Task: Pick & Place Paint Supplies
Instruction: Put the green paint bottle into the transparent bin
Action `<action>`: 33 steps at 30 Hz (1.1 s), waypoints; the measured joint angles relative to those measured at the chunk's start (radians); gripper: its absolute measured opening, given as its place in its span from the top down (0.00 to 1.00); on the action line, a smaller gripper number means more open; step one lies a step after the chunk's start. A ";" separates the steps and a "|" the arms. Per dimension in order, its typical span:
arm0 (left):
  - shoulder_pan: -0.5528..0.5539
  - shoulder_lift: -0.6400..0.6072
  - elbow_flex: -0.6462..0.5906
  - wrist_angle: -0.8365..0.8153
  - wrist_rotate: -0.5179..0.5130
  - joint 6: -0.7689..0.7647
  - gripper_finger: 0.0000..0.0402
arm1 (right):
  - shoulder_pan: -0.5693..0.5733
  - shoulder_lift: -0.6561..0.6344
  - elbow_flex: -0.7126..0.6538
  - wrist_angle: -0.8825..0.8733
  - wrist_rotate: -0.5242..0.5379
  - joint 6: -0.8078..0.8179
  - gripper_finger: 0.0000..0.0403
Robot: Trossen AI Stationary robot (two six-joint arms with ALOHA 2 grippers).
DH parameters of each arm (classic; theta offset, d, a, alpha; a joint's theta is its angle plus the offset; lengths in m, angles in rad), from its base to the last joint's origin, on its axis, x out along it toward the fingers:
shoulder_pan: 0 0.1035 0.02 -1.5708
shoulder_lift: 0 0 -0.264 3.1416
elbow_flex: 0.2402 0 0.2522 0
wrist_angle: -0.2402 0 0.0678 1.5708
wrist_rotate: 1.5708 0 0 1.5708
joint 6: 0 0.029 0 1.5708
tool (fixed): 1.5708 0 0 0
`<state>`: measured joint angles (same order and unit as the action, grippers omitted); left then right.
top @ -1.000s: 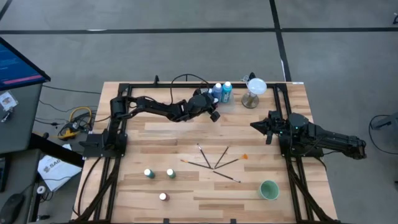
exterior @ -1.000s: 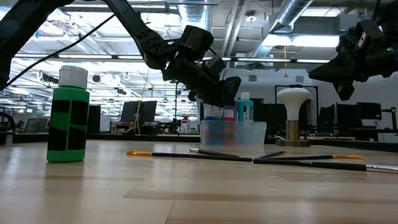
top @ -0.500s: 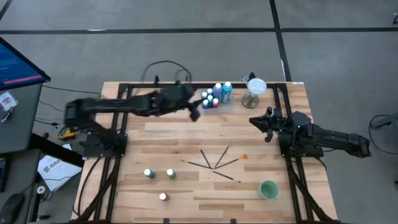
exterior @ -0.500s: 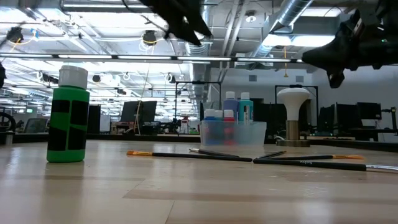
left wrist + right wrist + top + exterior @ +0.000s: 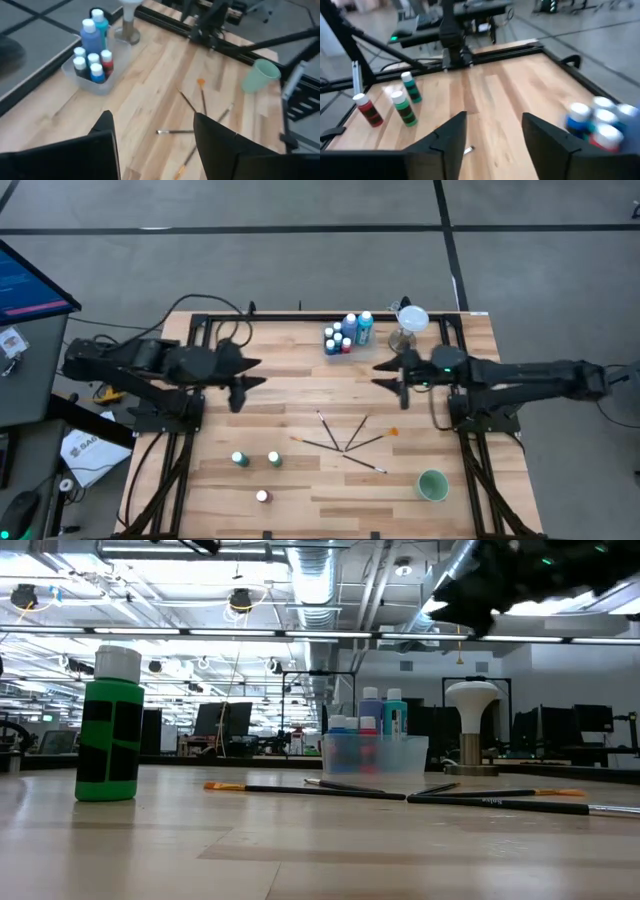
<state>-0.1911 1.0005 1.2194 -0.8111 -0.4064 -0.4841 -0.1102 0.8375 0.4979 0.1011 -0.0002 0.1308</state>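
Wooden table [image 5: 300, 395] — paintbrushes [image 5: 345, 442] between grippers

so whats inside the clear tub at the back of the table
The clear tub holds white-capped paint bottles: blue, teal and red, two taller. The tub's floor is partly covered by them.

A robotics lab in a large open industrial hall: bare ceiling ducts [image 5: 318, 580] and strip lights overhead; rows of monitors [image 5: 222, 720] (on distant benches); grey concrete floor [image 5: 300, 270] around the wooden table [image 5: 290, 390] framed in black rails
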 joint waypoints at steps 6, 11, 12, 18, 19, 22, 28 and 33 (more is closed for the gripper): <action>-0.123 -0.113 -0.001 -0.045 -0.066 0.006 0.73 | 0.083 0.317 0.236 0.004 -0.002 0.000 0.45; -0.249 -0.246 -0.066 -0.043 -0.073 0.013 0.84 | 0.160 0.546 0.424 0.012 -0.003 0.000 0.43; -0.274 -0.274 -0.088 -0.039 -0.081 0.010 0.87 | 0.176 0.588 0.460 0.012 -0.003 0.000 0.43; -0.387 -0.459 -0.271 0.064 -0.124 0.007 0.99 | 0.263 0.821 0.665 0.011 -0.003 0.000 0.43; -0.396 -0.489 -0.305 0.083 -0.131 0.007 0.99 | 0.273 0.859 0.698 0.011 -0.003 0.000 0.43; -0.409 -0.568 -0.400 0.141 -0.144 0.008 0.99 | 0.299 0.965 0.795 0.011 -0.003 0.000 0.43; -0.414 -0.695 -0.569 0.269 -0.136 0.013 1.00 | 0.332 1.148 0.970 0.011 -0.003 0.000 0.43; -0.413 -0.772 -0.696 0.363 -0.100 0.014 1.00 | 0.347 1.270 1.092 0.007 -0.011 -0.001 0.43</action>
<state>-0.6044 0.2289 0.5238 -0.4479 -0.5064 -0.4702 0.2369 2.1079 1.5901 0.1080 -0.0113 0.1303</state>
